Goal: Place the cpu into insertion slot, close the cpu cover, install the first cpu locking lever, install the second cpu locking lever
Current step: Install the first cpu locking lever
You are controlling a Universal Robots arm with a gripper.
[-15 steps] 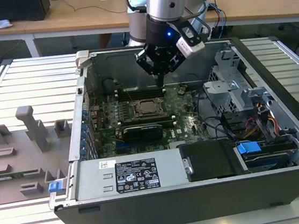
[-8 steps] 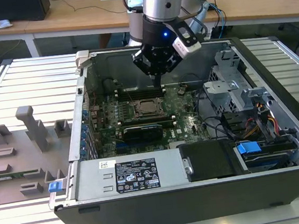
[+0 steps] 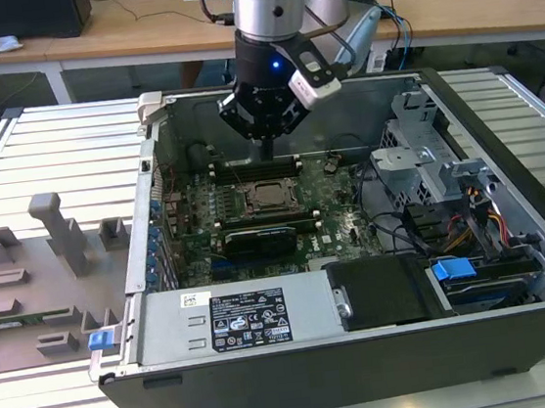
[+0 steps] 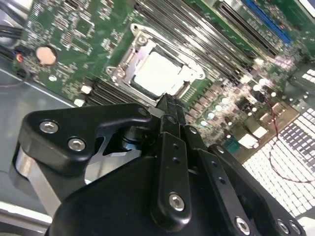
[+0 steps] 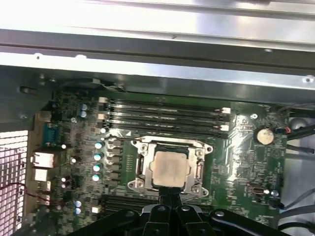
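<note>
The slatted table (image 3: pixel 39 142) carries an open computer case (image 3: pixel 301 368) lying on its side. A grey fixture tray (image 3: pixel 26 291) is set just beside the case, on the exterior view's left.

The green motherboard (image 5: pixel 246 152) is mounted on the floor of the case. Rows of long memory slots (image 5: pixel 167 115) run between the board's centre and the case wall.

The gripper (image 3: pixel 267 151) is lowered into the case above the board, on the side of the socket toward the far case wall in the exterior view. In both wrist views its fingers (image 5: pixel 166 199) are clenched together, and nothing is grasped between them. The fingertips are seen at the edge of the socket. Contact with the socket cannot be determined.

The insertion slot (image 5: pixel 132 186) is located near the middle of the board. The cpu cover (image 5: pixel 143 164) is laid flat over the slot, and its frame surrounds the chip.

The cpu (image 5: pixel 170 167) is seated in the slot, and its pale metal top is exposed through the cover's cut-out. The position of the locking levers cannot be determined.
</note>
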